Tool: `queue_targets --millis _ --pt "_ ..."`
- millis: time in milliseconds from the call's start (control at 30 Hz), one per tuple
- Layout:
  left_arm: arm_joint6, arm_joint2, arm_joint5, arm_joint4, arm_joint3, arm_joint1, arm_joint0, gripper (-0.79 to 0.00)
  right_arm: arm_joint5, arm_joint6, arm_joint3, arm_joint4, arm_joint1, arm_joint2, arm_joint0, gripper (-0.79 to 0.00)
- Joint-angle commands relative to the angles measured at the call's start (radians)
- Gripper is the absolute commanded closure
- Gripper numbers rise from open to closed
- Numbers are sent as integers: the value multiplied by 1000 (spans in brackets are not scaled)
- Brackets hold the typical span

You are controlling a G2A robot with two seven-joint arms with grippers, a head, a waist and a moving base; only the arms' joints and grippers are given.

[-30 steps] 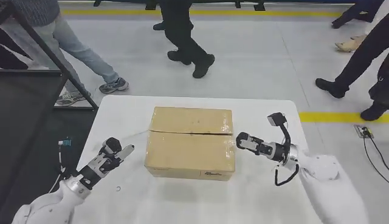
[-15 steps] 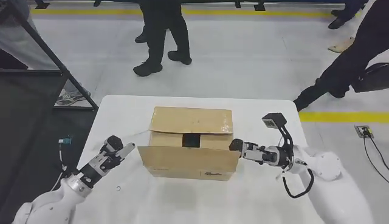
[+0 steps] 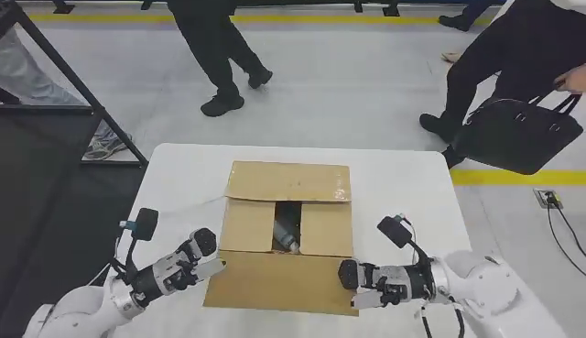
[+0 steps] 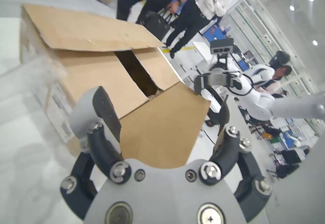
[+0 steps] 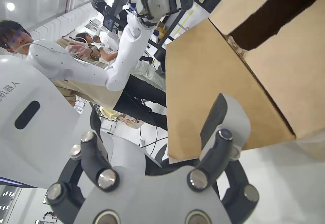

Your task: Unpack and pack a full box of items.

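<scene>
The cardboard box [image 3: 249,226] stands mid-table. Its near long flap [image 3: 284,283] is folded out toward me, and the far long flap [image 3: 288,180] lies flat. Between the two short inner flaps a dark gap shows a bottle [image 3: 286,234] inside. My left gripper [image 3: 205,268] is at the near flap's left corner, open, one finger [image 4: 105,108] lying on the cardboard [image 4: 162,131]. At the flap's right corner, my right gripper [image 3: 352,287] is also open, with a finger [image 5: 221,118] against the flap [image 5: 203,70].
The white table [image 3: 174,187] has bare room on both sides of the box. A black frame [image 3: 82,91] stands off the table's far left corner. People walk on the floor beyond the table, one carrying a black bag [image 3: 517,132].
The near flap has swung up and folded out toward me, uncovering the inner flaps and the gap. Both grippers have moved back toward the near table edge with it, the left one coming in to the flap's corner.
</scene>
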Motion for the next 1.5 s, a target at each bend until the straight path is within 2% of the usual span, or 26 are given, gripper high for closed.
queue_targets --millis 0,133,233,400,600,733,867,1100,1233,1467 --pt "-84 5 -8 -42 7 7 -3 -785 -14 -14 16 -11 13 -32 11 -785" --pt "-233 16 -14 -96 24 24 -10 -785 -30 -30 83 5 34 -88 48 -785" --pt "-261 30 13 -78 23 35 -11 -785 -28 -28 128 85 38 -104 87 -785" --pt "-254 55 6 -56 48 44 -18 -785 -12 -13 201 250 35 -95 149 -785" --pt "-233 77 7 -47 61 51 -23 -785 -7 -9 205 255 35 -94 154 -785" --pt "-168 79 29 -46 64 52 -21 -785 2 -41 187 262 34 -88 146 -785" --pt "-168 79 29 -46 64 52 -21 -785 116 -85 218 368 21 -99 164 -785" --pt "-168 79 29 -46 64 52 -21 -785 375 -153 357 411 -23 -186 293 -785" --pt "-168 79 29 -46 64 52 -21 -785 408 -163 430 431 -50 -224 344 -785" --pt "-168 79 29 -46 64 52 -21 -785 396 -213 519 467 -98 -270 414 -785"
